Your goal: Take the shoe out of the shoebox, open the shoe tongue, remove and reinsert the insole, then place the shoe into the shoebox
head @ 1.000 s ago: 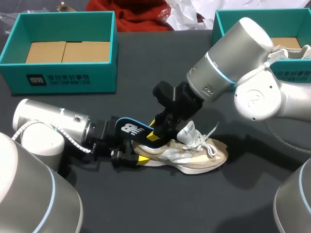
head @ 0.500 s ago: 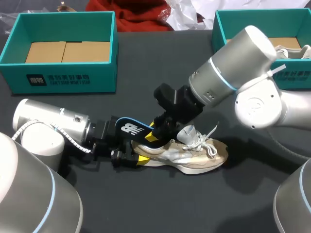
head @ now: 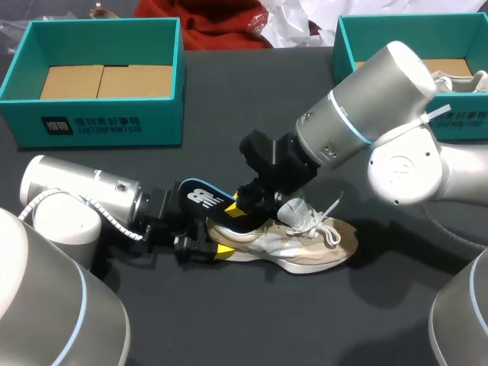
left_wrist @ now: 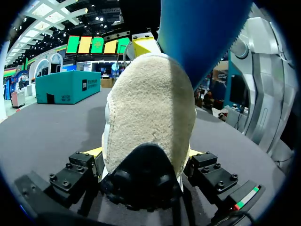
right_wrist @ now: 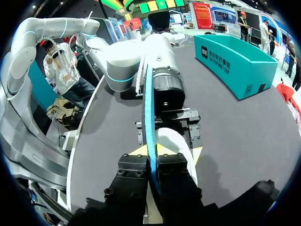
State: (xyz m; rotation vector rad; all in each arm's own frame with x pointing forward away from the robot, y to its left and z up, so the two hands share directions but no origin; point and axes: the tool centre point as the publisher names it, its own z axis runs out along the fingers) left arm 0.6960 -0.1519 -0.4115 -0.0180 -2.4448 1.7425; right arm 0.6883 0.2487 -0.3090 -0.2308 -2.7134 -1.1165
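The heel of the beige suede running shoe (head: pixel 305 248) is covered by the left tool (head: pixel 215 244) clamped across it. The forward end of the blue foam insole (head: pixel 204 200) is hidden behind the right tool (head: pixel 242 206) pinching it. From the left wrist, everything past the heel is blocked and the insole is cropped. A white shoe (head: pixel 467 79) in the teal cardboard box (head: pixel 345 46) is cut off at the edge.

The shoe (head: pixel 305 244) is beige with pale grey panels, white laces and a white sole. The insole (head: pixel 204 202) is dark blue with a white logo. The shoebox (head: pixel 160 122) is teal outside, cardboard-brown inside. The table (head: pixel 229 320) is dark grey. The left gripper (head: pixel 216 248) and right gripper (head: pixel 240 210) are black with yellow tips
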